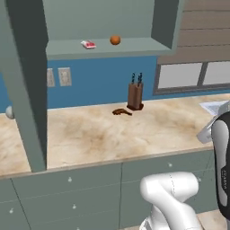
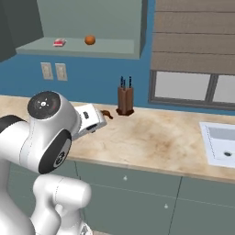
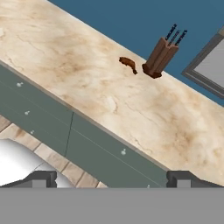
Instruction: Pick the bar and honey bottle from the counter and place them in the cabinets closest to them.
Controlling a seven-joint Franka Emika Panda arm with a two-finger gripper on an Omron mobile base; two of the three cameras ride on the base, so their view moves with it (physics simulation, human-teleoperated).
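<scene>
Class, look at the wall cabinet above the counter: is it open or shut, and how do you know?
Open. The cabinet shows its bare shelf, with a small red item and an orange round thing resting on it.

A brown knife block (image 1: 135,96) with dark-handled knives stands near the blue back wall (image 1: 99,83). A small dark brown curved thing (image 1: 121,112) lies just beside it. Two pale wall outlets (image 1: 59,77) sit on the wall. A white sink (image 2: 219,143) lies below a window (image 2: 193,86).
</scene>
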